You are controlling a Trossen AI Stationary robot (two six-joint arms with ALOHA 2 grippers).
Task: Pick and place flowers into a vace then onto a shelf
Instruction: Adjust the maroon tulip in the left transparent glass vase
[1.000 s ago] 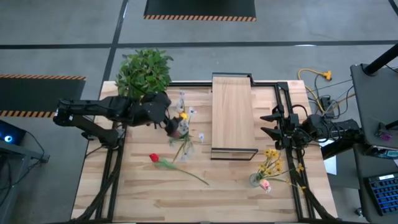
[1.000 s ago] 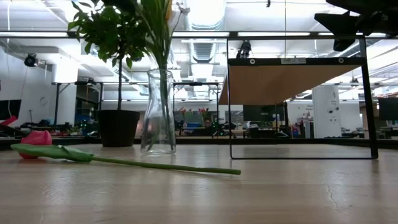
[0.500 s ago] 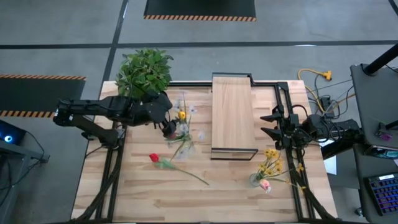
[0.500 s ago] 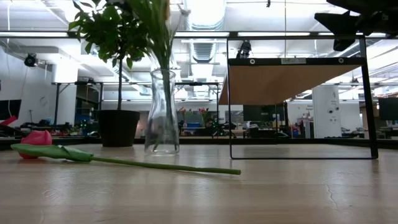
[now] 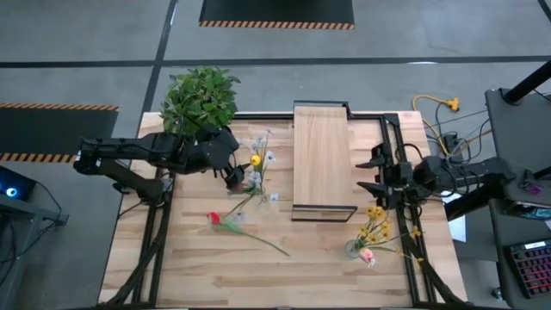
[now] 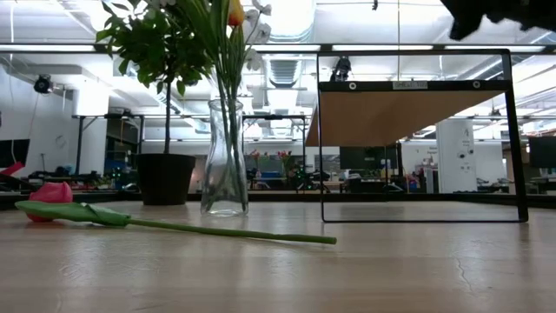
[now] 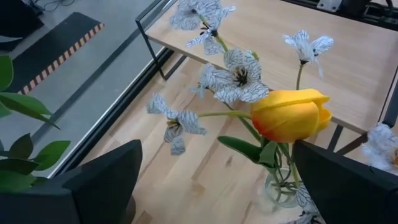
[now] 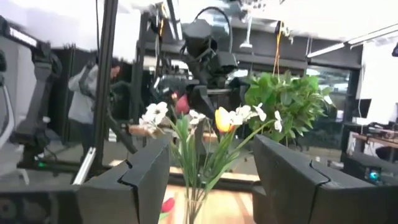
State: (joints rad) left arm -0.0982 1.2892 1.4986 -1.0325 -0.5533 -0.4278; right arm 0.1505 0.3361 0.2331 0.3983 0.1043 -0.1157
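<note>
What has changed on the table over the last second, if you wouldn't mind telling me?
The vase has shifted a little toward the shelf, and its flowers now stand more upright. The left gripper is open beside them. The right gripper has moved slightly up and toward the shelf. The red tulip on the table and the potted plant stayed put.

Tabletop [image 5: 215, 267]: pale wood, matt, visible grain. Shelf [image 5: 323, 155]: smooth pale-wood plank on thin black metal frame. Vase [image 6: 225, 158] beside left claw [image 5: 234, 175]: clear glossy glass.

A bushy potted plant [image 5: 200, 99] stands at the table's [image 5: 215, 267] far corner (dark pot).
</note>
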